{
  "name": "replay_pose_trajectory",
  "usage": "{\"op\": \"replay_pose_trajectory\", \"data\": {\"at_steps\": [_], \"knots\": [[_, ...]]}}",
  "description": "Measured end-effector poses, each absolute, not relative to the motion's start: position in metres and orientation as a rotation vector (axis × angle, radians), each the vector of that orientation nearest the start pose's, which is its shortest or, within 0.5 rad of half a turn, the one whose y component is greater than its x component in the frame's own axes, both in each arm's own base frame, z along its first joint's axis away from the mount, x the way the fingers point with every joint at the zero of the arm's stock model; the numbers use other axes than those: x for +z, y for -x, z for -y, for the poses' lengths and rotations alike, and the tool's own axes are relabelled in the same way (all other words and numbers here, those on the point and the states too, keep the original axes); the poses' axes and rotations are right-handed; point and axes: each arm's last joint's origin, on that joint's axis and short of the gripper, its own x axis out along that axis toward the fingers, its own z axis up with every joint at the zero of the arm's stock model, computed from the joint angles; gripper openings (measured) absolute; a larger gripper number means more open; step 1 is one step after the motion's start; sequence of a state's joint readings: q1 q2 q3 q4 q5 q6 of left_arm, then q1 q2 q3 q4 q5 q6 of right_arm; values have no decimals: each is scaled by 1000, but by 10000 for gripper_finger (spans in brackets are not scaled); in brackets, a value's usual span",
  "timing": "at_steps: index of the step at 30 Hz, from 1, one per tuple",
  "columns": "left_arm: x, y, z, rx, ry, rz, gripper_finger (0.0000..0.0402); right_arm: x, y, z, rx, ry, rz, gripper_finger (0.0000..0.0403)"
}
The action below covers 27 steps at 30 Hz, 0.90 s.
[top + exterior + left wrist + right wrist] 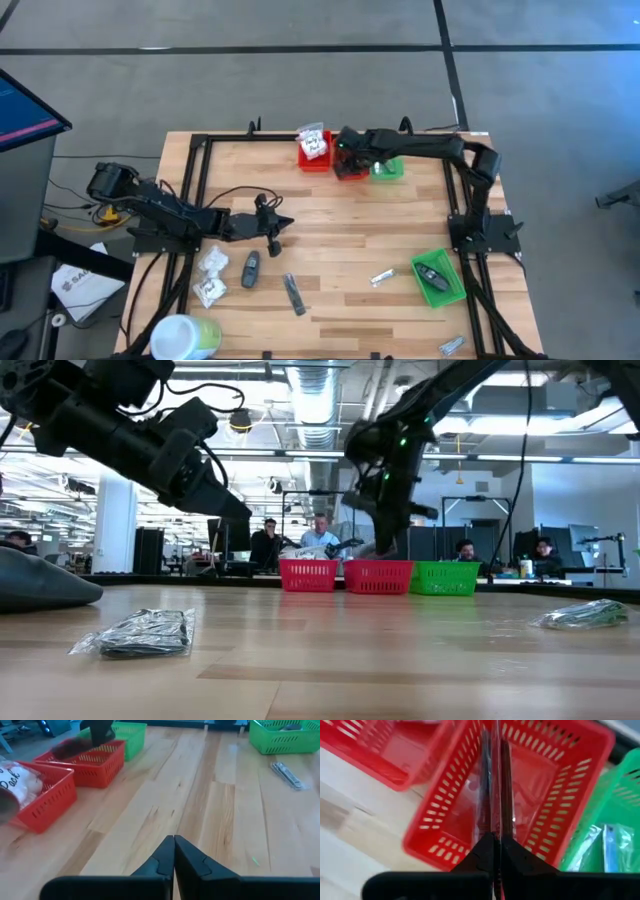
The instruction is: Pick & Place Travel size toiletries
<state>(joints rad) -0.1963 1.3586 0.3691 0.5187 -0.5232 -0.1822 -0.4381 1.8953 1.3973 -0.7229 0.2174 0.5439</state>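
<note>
The right gripper [495, 840] is reaching far forward, jaws pressed together; the left gripper [174, 851] is hovering low, jaws closed.

Readable writing: one word only

A white packet [17, 782] lay in the red bin [42, 802] and carried dark handwriting, of which "Pack" could be made out in the left wrist view; the line above it was cut off, and nothing else could be read.
</note>
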Motion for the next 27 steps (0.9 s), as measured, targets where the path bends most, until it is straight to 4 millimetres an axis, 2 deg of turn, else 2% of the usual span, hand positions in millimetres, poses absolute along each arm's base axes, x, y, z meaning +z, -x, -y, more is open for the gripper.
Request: {"op": "replay_pose_trajectory", "data": {"at_steps": [5, 9, 16, 22, 27], "knots": [[148, -230, 32, 357, 10, -412, 0, 182, -355, 171, -890, -554, -1107, 4], [148, -230, 33, 352, 8, -412, 0, 178, -358, 174, -932, -528, -1106, 18], [148, -230, 33, 352, 7, -413, 0, 179, -355, 174, -975, -462, -1128, 103], [147, -230, 33, 348, -10, -420, 0, 198, -353, 165, -930, -411, -1111, 191], [147, -228, 39, 329, -79, -433, 0, 234, -351, 142, -849, -346, -1039, 233]]}}
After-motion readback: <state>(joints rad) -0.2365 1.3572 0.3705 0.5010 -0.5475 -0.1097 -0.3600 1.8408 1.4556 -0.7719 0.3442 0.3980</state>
